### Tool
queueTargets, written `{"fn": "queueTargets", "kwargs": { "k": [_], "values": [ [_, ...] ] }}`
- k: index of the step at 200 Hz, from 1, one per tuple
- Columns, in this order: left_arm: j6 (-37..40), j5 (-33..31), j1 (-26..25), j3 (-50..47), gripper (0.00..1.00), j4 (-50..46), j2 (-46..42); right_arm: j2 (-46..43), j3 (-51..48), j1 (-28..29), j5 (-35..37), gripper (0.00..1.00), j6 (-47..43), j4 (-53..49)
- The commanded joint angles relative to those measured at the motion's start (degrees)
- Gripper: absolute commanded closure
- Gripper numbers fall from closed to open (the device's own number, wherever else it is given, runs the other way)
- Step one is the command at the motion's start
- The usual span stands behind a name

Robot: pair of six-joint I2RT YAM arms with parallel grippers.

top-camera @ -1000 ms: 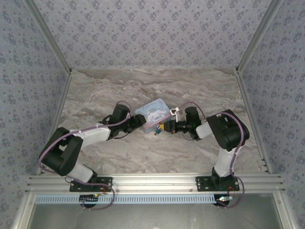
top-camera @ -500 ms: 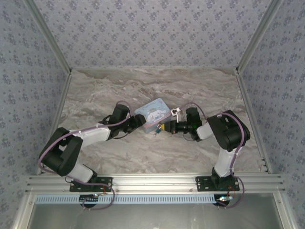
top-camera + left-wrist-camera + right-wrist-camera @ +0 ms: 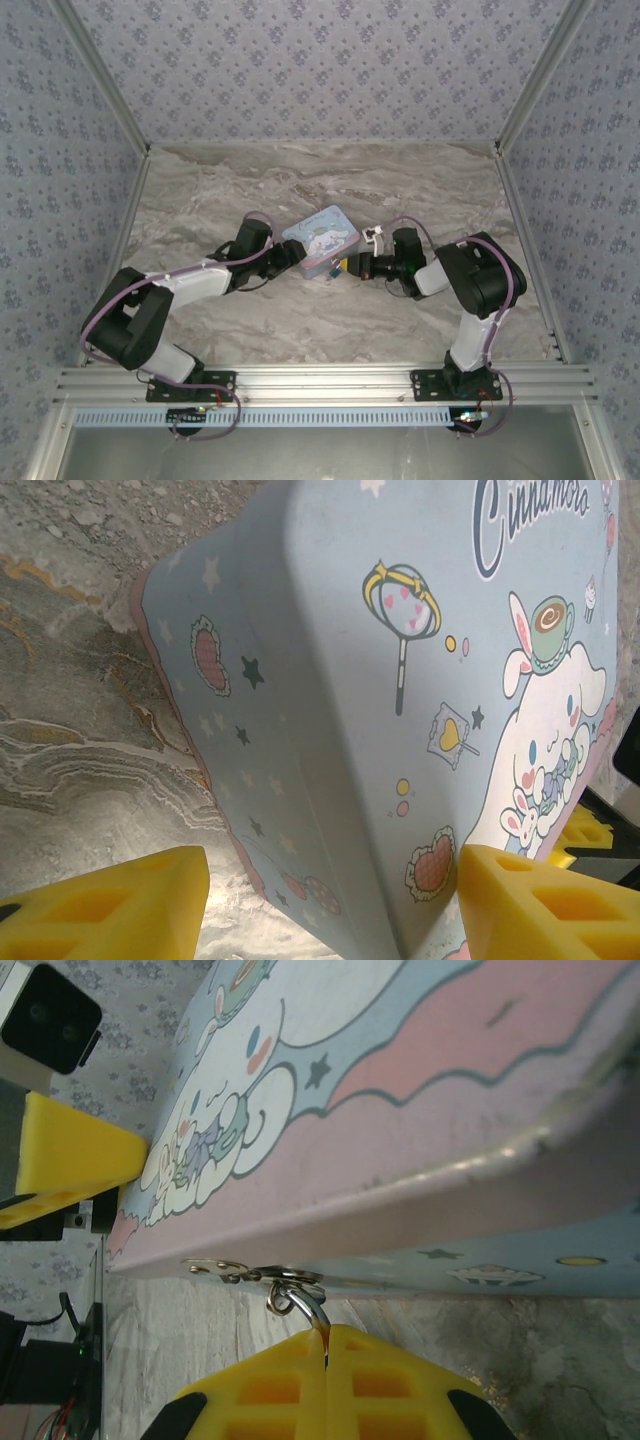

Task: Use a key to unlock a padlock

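Top view: tin box (image 3: 322, 235) mid-table (image 3: 300, 180). Padlock (image 3: 328, 274) a tiny blue speck touching box's near edge, between both arms. Left gripper (image 3: 295, 258) at box's left corner, right gripper (image 3: 347, 267) just right of padlock.

Left wrist: left gripper (image 3: 330, 900) spread wide, straddling tin box (image 3: 400, 680) corner; right pad touches it, left pad apart.

Right wrist: right gripper (image 3: 326, 1360) pads pressed together, pinching padlock's silvery shackle. Silvery loop (image 3: 296, 1295) just above tips, hanging at tin box (image 3: 400, 1110) latch.
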Motion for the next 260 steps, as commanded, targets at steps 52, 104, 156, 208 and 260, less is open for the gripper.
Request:
{"fn": "queueTargets", "kwargs": {
  "k": [52,104,156,208,260],
  "values": [
    [1.0,-1.3,-0.9,-1.8,0.34,-6.1,0.0,-2.9,-2.2,-0.5,4.2,1.00,4.2,5.2],
    [0.9,-1.5,-0.9,-1.8,0.33,-6.4,-0.5,-5.7,-3.1,-2.3,5.6,1.00,3.6,2.0],
    [1.6,-2.3,-0.8,-1.4,0.31,-7.5,-1.3,-10.1,-4.7,-3.7,5.7,1.00,0.9,-3.8],
    [2.5,-2.2,0.6,-0.7,0.31,-7.3,0.2,-20.0,-5.1,-3.9,6.4,1.00,-4.0,-18.9],
    [3.9,-1.1,2.9,0.6,0.31,-5.9,3.3,-33.3,-5.0,-4.0,7.8,1.00,-6.6,-37.6]
  ]
}}
